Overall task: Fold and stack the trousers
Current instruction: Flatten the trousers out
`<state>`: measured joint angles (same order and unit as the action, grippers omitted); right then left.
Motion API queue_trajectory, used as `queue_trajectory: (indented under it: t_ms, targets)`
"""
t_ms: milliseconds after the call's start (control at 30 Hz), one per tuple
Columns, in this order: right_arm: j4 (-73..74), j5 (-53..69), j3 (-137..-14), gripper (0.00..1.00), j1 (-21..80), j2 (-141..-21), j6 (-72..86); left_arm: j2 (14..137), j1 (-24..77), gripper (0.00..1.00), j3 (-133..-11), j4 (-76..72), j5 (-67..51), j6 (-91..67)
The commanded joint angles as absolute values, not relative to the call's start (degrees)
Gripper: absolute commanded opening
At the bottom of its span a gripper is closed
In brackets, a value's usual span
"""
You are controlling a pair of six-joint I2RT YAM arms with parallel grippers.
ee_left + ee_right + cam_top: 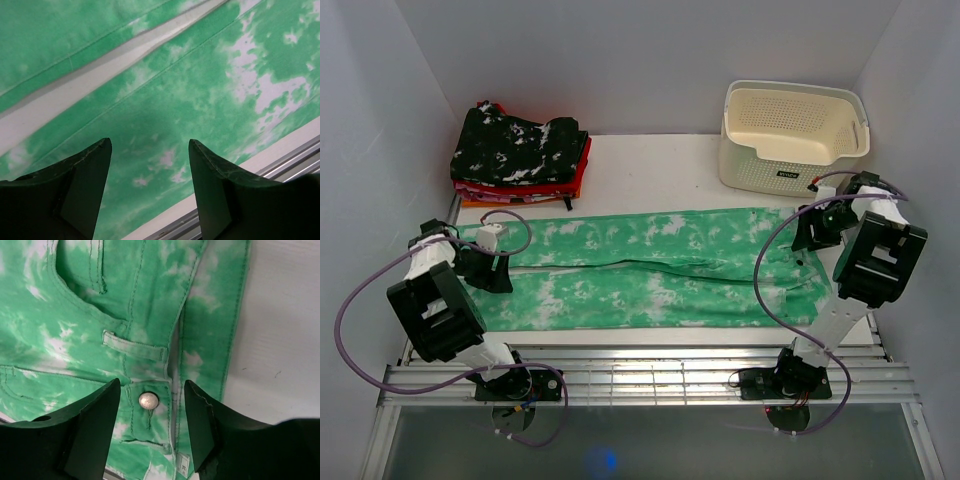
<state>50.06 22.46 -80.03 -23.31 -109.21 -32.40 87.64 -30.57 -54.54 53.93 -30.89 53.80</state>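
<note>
Trousers (650,285) lie flat, soft blotchy green cloth.

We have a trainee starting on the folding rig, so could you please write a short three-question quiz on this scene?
1. True or false: the trousers are already folded.
2. The right gripper is above: A the waist button; B a leg hem; C the basket.
3. What colour is the top garment of the far-left stack?
Key: 1 false, they lie flat; 2 A; 3 black with white speckles.
</note>
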Motion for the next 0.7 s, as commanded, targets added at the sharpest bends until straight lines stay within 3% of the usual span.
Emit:
queue_trajectory:
  t_ms: [0,267,467,500,600,667]
  targets:
    - [47.02,23.99,-80.07,0.59,-22.85,-111.00,-29.62,86.66,-30.41,0.74,-52.74,51.16,-30.85,53.00]
    - [48.60,27.07,-82.09,0.39,-22.41,-112.94,-29.44,87.27,-30.41,0.74,-49.48,48.43,-29.09,53.26]
    - [50.00,26.63,-83.05,0.09,-22.32,-112.24,-30.14,88.24,-30.41,0.74,-48.69,47.99,-26.99,53.08]
    - [51.05,25.93,-83.84,0.08,-22.32,-111.28,-30.41,88.42,-30.41,0.74,-48.34,47.73,-26.11,53.43]
    - [51.07,22.70,-84.64,0.08,-22.50,-106.99,-31.64,88.15,-30.50,0.63,-45.71,44.83,-20.76,54.23]
    - [49.75,20.49,-84.81,0.08,-22.67,-104.51,-31.90,88.77,-30.67,0.50,-43.86,42.81,-17.94,55.01]
